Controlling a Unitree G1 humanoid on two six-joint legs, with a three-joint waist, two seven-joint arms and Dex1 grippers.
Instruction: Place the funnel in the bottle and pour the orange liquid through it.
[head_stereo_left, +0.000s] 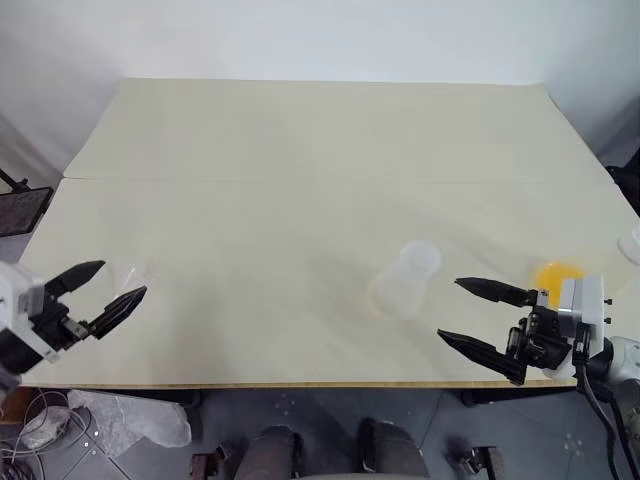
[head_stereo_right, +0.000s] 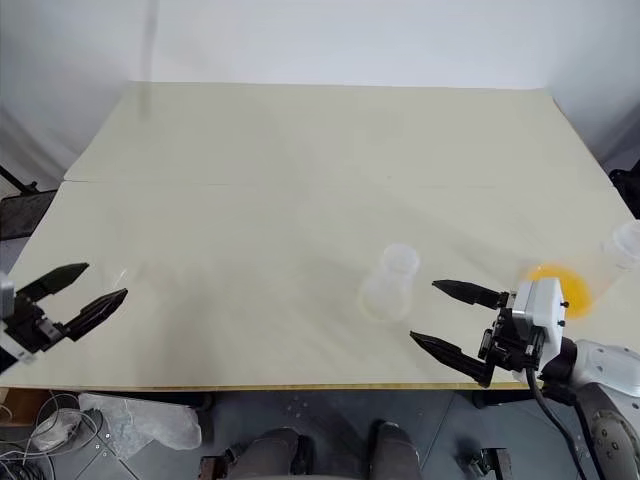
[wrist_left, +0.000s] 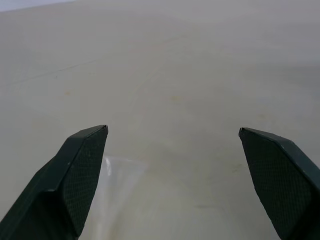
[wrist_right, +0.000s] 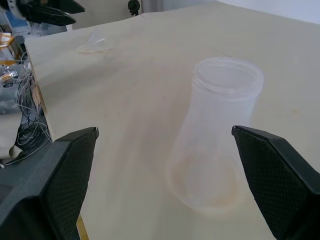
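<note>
Both hands were wide open and held nothing. Left hand (head_stereo_left: 105, 285) hovered at the near left edge of the worktop (head_stereo_left: 300, 150), just beside the funnel (wrist_right: 94, 44), which stood there spout up; I judged that its flared rim was down on the worktop and its long axis was about upright, but the plastic was so clear that I could not be sure. Right hand (head_stereo_left: 470, 312) hovered near the bottle (wrist_right: 215, 135), which stood upright near the middle front of the worktop, mouth up and long axis vertical, not touched. The orange liquid (head_stereo_left: 557, 272) sat in its tall container behind the right hand.

The risk, as I judged it, was that the fingers would close beside the nearly invisible funnel and push it off the near edge. A sideways move of the right hand could also tip the light bottle or knock the liquid behind it.
</note>
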